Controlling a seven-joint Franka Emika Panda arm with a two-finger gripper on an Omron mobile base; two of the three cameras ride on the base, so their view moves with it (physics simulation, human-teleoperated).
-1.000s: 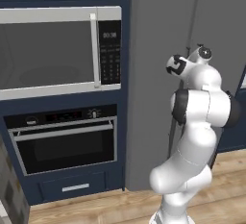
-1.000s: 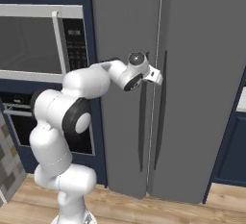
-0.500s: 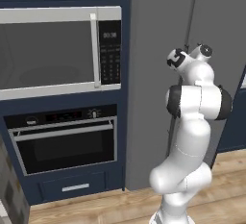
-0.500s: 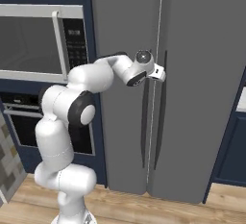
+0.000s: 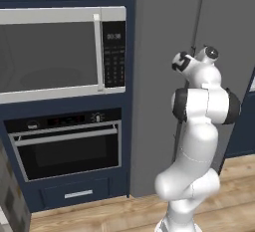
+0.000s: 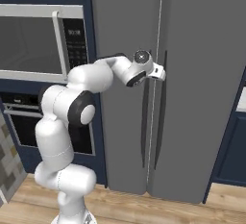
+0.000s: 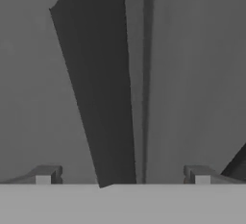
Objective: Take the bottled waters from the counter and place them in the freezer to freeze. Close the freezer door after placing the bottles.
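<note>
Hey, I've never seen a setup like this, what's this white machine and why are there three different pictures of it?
It is a white robot arm on a driving base, in a rendered kitchen. Two pictures come from cameras on the base, behind the arm to its left and right. The third comes from a camera on the hand, looking along the gripper. The arm reaches toward the big grey fridge, and the gripper is open and holds nothing, with the freezer door's long dark handle between its fingertips. The door is shut. Left of the fridge are a steel microwave and an oven.
</note>
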